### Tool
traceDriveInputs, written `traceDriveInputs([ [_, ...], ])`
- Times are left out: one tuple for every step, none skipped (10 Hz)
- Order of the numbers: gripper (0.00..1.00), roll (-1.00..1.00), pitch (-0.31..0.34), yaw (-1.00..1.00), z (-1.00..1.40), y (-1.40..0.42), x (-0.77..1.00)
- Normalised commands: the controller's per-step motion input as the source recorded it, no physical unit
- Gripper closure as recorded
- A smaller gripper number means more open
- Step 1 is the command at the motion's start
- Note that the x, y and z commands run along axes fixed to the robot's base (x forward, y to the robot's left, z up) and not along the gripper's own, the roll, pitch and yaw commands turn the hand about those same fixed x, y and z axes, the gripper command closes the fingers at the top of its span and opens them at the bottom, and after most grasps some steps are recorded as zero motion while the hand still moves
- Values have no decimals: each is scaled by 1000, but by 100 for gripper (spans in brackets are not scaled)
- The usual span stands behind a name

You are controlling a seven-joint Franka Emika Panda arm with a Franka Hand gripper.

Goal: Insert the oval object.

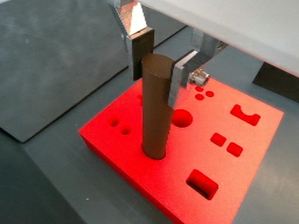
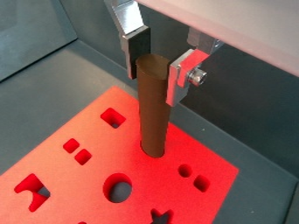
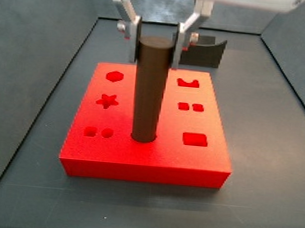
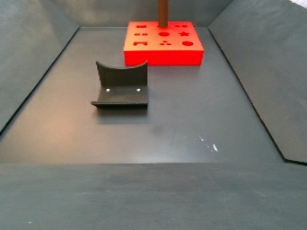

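Note:
The oval object (image 1: 156,105) is a long dark brown peg standing upright with its lower end in a hole of the red block (image 1: 117,149). It shows the same way in both wrist views (image 2: 153,105) and both side views (image 3: 151,86) (image 4: 162,11). My gripper (image 1: 158,74) straddles the peg's top end, one finger on each side. The fingers (image 3: 191,37) stand against the peg, with no gap showing, so the gripper is closed on it. The block (image 3: 144,164) has several other shaped holes. In a side view the block (image 4: 168,56) lies at the far end.
The fixture (image 4: 120,85) stands on the dark grey floor in front of the block, and shows just behind it in a side view (image 3: 208,51). Sloping grey walls (image 4: 36,81) enclose the floor on both sides.

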Motion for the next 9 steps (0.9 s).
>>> traceDriveInputs([
  [100,0,0,0,-111,0,0],
  [100,-17,-14,0,-260,0,0],
  [100,0,-30,-6,-411,-11,40],
  [100,0,-39,-29,-489,-17,51],
  [100,0,-40,-49,-497,-46,83],
  [100,66,-11,-94,-449,-97,171],
  [100,79,-4,-103,-443,-89,146],
  [100,63,0,-77,-331,-40,129],
  [100,0,0,0,0,0,0],
])
